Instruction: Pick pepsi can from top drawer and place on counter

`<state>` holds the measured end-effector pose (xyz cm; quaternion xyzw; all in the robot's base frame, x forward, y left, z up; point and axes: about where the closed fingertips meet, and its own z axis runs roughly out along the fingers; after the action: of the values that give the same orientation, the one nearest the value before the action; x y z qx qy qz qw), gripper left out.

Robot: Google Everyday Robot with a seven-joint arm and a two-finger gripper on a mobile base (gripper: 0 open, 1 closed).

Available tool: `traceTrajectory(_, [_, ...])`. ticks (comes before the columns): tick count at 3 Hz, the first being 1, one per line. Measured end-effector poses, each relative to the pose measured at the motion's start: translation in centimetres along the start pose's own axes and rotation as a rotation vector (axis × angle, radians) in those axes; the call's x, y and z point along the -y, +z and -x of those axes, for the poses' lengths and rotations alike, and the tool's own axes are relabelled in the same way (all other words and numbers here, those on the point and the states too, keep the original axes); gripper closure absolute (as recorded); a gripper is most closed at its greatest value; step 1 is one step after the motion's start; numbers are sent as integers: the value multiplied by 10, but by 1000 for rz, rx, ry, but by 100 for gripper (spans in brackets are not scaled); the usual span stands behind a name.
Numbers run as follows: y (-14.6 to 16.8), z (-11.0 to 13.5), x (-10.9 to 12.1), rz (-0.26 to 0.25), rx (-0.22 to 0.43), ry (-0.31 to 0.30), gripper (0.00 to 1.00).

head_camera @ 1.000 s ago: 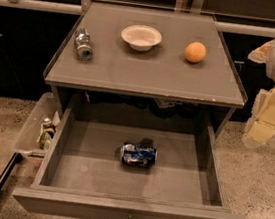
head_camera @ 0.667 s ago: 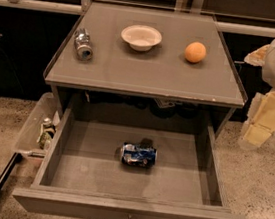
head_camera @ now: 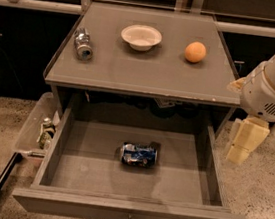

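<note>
The pepsi can, blue with white and red markings, lies on its side in the middle of the open top drawer. The drawer is pulled out toward me below the counter. My gripper hangs from the white arm at the right, outside the drawer's right wall, above counter height. It is to the right of the can and apart from it, with nothing seen in it.
On the counter are a silver-grey can lying at the left, a white bowl and an orange. A clear plastic bin with small items sits left of the drawer. A black cable lies on the floor at the far left.
The arm and gripper have moved a little left and down, closer to the drawer's right side. The can and the counter items have not moved.
</note>
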<state>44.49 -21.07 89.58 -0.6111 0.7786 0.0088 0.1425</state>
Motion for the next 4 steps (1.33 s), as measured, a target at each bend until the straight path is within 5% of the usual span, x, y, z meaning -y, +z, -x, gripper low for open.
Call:
traceTrajectory(2, [22,0,-5,1,7,8,0])
traceTrajectory(4, [122,14,-15,52,131,43,0])
